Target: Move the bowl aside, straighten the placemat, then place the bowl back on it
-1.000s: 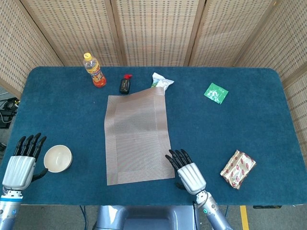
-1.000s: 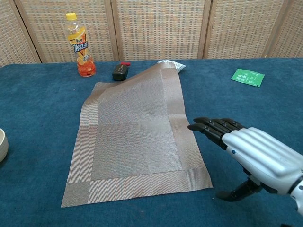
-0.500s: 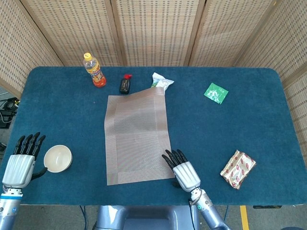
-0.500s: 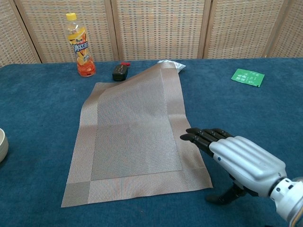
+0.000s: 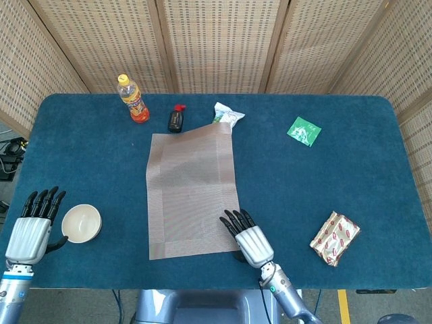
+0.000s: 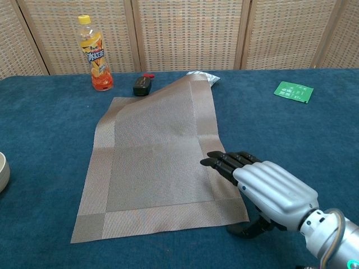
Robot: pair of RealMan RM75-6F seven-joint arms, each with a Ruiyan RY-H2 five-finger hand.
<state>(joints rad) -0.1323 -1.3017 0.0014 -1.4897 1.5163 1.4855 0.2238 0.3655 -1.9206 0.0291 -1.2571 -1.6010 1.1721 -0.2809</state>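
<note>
The brown woven placemat lies askew in the middle of the blue table. Its far right corner rides up on a white and green packet. My right hand lies flat with fingers stretched out over the mat's near right corner, and its thumb is low by the mat's edge. The cream bowl sits off the mat at the near left. My left hand rests just left of the bowl with fingers extended, holding nothing.
An orange drink bottle and a small black object with a red tip stand beyond the mat. A green packet lies at the far right, a red-patterned snack pack at the near right.
My right hand has slid left onto the mat's near right corner, and the mat's near end has shifted slightly left. The left hand and bowl have stayed put.
</note>
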